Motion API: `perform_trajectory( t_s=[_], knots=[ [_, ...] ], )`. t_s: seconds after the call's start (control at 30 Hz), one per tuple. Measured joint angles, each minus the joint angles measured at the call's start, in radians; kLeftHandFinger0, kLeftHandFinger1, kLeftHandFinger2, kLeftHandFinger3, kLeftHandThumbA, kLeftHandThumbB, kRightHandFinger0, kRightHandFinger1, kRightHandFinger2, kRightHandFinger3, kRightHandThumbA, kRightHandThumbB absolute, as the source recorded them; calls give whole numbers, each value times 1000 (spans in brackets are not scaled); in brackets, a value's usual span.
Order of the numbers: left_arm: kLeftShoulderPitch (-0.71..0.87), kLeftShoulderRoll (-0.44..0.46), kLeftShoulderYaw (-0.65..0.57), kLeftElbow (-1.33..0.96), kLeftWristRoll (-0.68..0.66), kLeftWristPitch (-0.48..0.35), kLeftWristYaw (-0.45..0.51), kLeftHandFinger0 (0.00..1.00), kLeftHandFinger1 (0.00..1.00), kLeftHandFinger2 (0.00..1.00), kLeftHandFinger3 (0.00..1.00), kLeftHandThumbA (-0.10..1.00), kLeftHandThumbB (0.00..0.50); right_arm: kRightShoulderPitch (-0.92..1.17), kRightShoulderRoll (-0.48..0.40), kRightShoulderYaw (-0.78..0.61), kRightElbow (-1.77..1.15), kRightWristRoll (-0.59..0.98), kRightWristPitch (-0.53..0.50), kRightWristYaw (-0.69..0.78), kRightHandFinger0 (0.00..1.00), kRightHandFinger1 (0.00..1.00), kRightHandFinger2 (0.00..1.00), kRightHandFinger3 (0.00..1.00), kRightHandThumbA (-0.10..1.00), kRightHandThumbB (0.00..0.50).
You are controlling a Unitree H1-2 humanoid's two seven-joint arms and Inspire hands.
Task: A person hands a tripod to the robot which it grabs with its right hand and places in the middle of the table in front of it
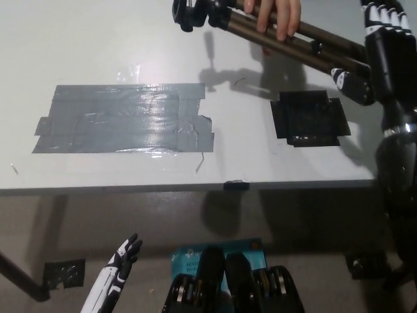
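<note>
Tripod (242, 25) folded, legs together, held in the air over the far right part of the white worktop (91, 39), slanting from the black head (189, 10) at top centre down toward the right edge. A person's hand (277, 13) grips the legs from above, near the head end. Right hand (384, 49), black, is up at the top right at the leg end of the tripod, its fingers (384, 16) spread above the legs and the thumb (350, 85) below them. So it sits open around the legs, not clamped; whether it actually touches them is hard to tell, since the hand covers the very end of the legs. The tripod is not resting on the worktop, and its shadow falls on the surface beneath. Under the legs lies a black tape patch (307, 119), stuck flat, right of centre. A large grey tape patch (124, 119) covers the left-centre area, well apart from the black one. A small dark tab (236, 186) sits on the near edge of the worktop. Left hand (117, 270), white, rests low at the bottom left, below the worktop's near edge – fingers apart, holding nothing. On the floor are a black tape square (63, 275) at the left and a blue item (189, 251) near the middle
</note>
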Motion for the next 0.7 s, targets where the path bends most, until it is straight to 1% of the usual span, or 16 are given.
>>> perform_trajectory(
  t_s=[0.03, 0.1, 0.13, 0.2, 0.3, 0.5, 0.6, 0.7],
  knots=[
    [0, 0, 0, 0, 0, 0, 0, 1000, 1000, 1000, 1000, 1000, 382, -10, -5, 9, 29, -5, 6, 2, 1000, 1000, 1000, 1000, 888, 425],
    [0, 0, 0, 0, -1, 0, 0, 1000, 1000, 1000, 1000, 1000, 385, -25, -12, 22, 68, -13, 14, 6, 1000, 1000, 1000, 1000, 930, 472],
    [0, 0, 0, -1, -1, -1, 0, 1000, 1000, 1000, 1000, 1000, 385, -48, -19, 41, 121, -21, 22, 10, 1000, 1000, 1000, 1000, 949, 487],
    [1, -1, 0, -3, -1, -1, 0, 1000, 1000, 1000, 1000, 1000, 385, -67, -26, 60, 158, -26, 27, 16, 1000, 1000, 1000, 1000, 960, 498],
    [4, -1, 0, -3, -1, -1, 0, 1000, 1000, 1000, 1000, 1000, 387, -81, -34, 90, 174, -18, 32, 52, 1000, 1000, 1000, 1000, 1000, 500],
    [5, -1, 2, -3, -1, -1, 0, 1000, 1000, 1000, 1000, 1000, 382, -103, -35, 129, 172, 23, 43, 157, 1000, 1000, 1000, 1000, 1000, 500],
    [5, -1, 2, -3, -1, -1, 0, 1000, 1000, 1000, 1000, 1000, 381, -126, -34, 146, 198, 27, 45, 175, 1000, 1000, 1000, 1000, 1000, 500],
    [6, -1, 2, -3, -1, -2, 0, 1000, 1000, 1000, 1000, 1000, 374, -158, -33, 164, 242, 23, 46, 175, 1000, 1000, 1000, 1000, 985, 488]
  ],
)
